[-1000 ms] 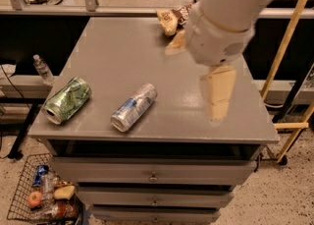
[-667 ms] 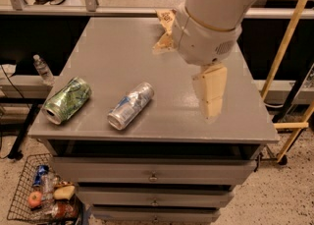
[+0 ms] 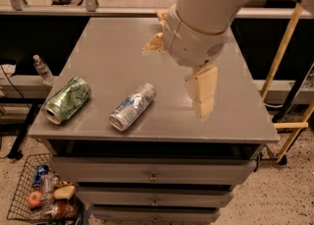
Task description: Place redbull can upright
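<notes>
Camera view: you are looking down at a grey metal table with drawers (image 3: 122, 47) that fills the middle of the frame.
Redbull can: the slim silver and blue metal drink can (image 3: 132, 106) lies on its side on the table top, left of centre. Its silver top points toward the lower left, near the front edge. It is not upright.
Gripper: your two-finger gripper (image 3: 172, 83) hangs over the right of centre of the table, below the thick white arm (image 3: 206, 17) that comes in from the upper right of the frame.
Gripper state: the two cream fingers (image 3: 203, 91) are spread well apart and hold nothing.
Gap to can: the gripper is to the right of the redbull can and clear of it, with bare table between the nearer finger and the can.
Other can: a fatter green-patterned can (image 3: 67, 99) lies on its side near the table's left edge, apart from the redbull can.
Floor, lower left: a wire basket (image 3: 19, 194) holds mixed small items.
Left edge: a clear plastic bottle (image 3: 43, 69) stands on a low ledge beside the table.
</notes>
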Controlling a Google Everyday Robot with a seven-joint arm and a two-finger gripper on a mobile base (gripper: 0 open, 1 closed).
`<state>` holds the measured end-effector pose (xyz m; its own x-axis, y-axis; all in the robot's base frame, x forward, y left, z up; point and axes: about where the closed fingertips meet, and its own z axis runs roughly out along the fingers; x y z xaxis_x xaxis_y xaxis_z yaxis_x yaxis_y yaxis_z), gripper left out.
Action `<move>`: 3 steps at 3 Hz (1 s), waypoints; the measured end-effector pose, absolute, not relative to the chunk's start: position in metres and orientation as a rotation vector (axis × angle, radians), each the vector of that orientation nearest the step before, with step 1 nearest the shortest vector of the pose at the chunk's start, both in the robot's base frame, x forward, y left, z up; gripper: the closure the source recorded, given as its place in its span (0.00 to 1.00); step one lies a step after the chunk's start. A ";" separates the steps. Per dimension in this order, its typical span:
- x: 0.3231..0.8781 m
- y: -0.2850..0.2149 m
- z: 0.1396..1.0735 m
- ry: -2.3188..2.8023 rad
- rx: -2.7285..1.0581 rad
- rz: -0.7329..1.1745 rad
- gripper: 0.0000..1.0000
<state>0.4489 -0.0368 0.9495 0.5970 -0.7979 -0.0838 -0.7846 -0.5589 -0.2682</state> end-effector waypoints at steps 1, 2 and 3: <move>0.466 -0.001 0.930 1.042 -2.681 -0.094 0.00; 0.487 0.028 0.912 0.816 -2.792 -0.089 0.00; 0.508 0.042 0.898 0.688 -2.849 -0.057 0.00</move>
